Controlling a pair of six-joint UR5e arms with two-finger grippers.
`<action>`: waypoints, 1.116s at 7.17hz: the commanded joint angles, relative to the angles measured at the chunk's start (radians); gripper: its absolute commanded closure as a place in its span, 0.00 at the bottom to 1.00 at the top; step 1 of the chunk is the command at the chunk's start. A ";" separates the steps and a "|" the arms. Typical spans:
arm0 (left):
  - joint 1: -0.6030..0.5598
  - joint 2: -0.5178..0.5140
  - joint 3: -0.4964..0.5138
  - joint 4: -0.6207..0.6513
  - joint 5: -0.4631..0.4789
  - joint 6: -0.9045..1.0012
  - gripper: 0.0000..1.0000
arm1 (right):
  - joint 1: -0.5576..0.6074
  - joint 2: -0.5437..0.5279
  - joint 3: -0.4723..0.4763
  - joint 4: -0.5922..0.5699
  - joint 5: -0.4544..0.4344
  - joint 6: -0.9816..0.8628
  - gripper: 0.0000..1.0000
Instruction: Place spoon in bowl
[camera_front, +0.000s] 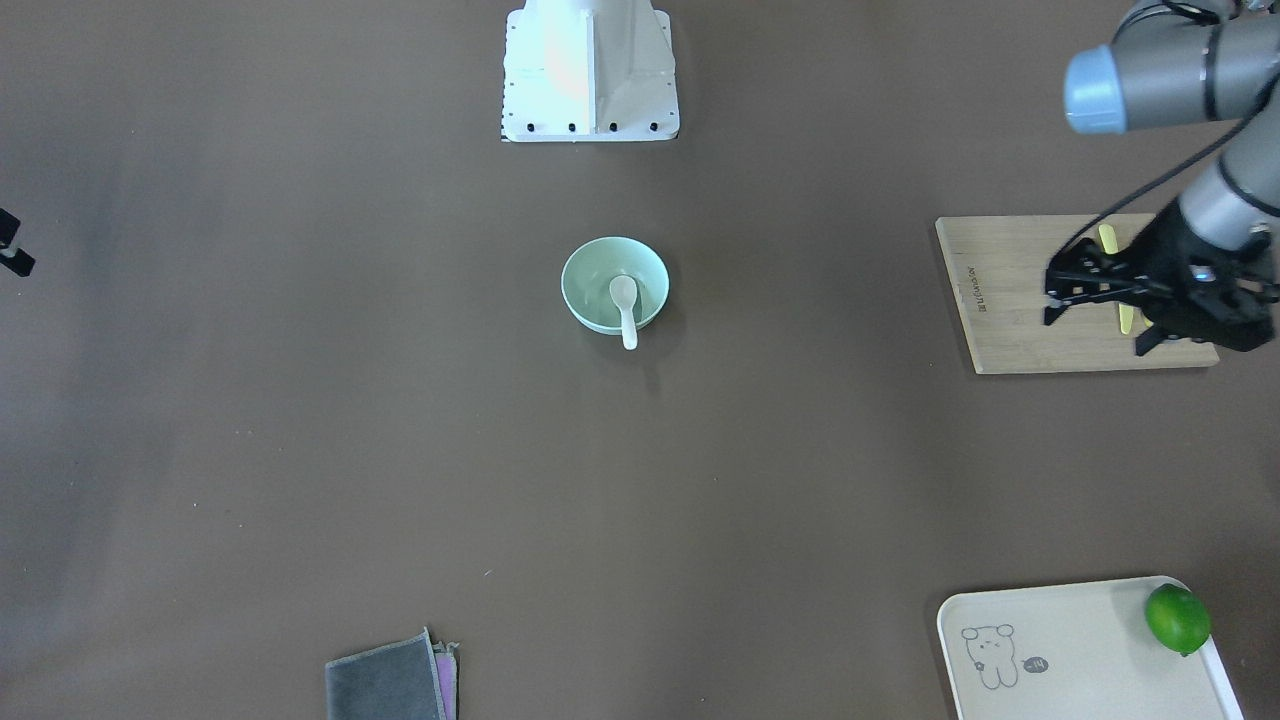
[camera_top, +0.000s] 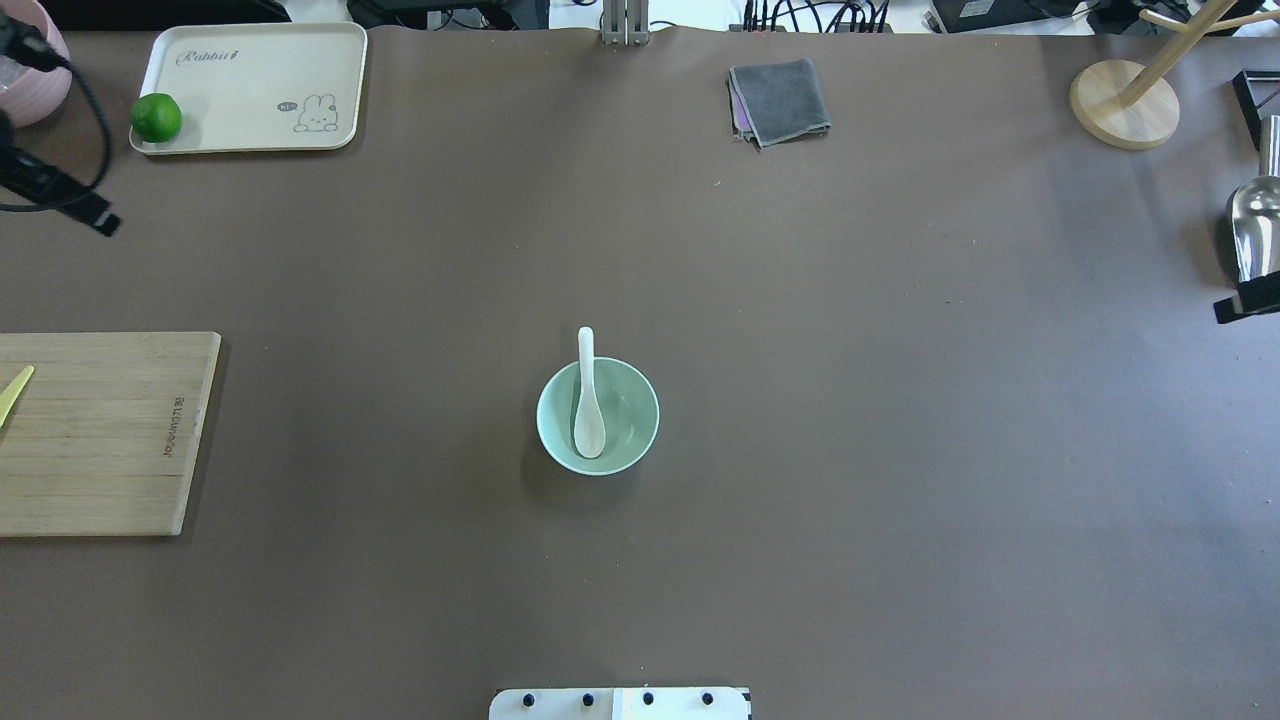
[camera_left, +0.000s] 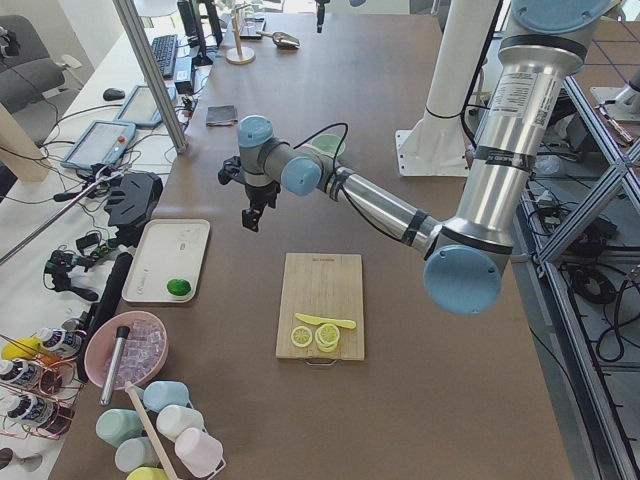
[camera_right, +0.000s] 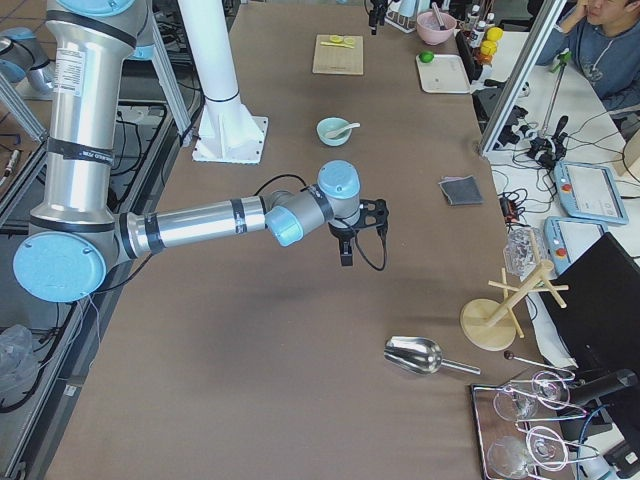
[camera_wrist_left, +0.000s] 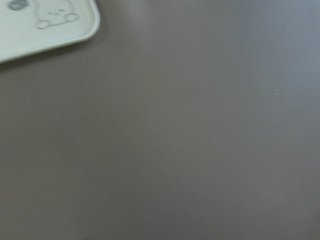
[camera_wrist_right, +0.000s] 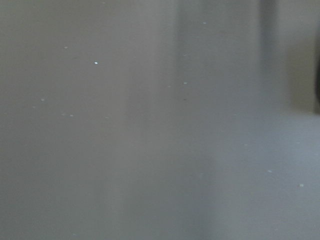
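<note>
Brown table (camera_top: 900, 400): spoon (camera_top: 588, 420) rests in bowl (camera_top: 632, 420), handle at twelve o'clock from overhead. Left gripper (camera_front: 1095, 333) spread apart; right gripper (camera_right: 346, 255), the same.

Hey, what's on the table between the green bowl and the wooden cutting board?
Nothing. In the overhead view, the stretch of brown table between the bowl and the cutting board is bare. The front-facing view shows the same.

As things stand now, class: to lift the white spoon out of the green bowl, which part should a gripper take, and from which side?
Take the spoon by its handle tip, which juts past the bowl rim away from the robot. Likely come from above, closing across the handle's narrow width; the scoop lies low inside the bowl.
</note>
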 joint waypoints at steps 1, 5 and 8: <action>-0.218 0.129 0.071 0.045 -0.010 0.352 0.02 | 0.120 -0.015 -0.121 -0.001 0.057 -0.251 0.00; -0.281 0.295 0.097 0.031 -0.013 0.348 0.02 | 0.145 -0.024 -0.148 0.003 0.057 -0.269 0.00; -0.281 0.297 0.120 0.030 -0.015 0.339 0.02 | 0.208 -0.019 -0.140 -0.001 0.080 -0.270 0.00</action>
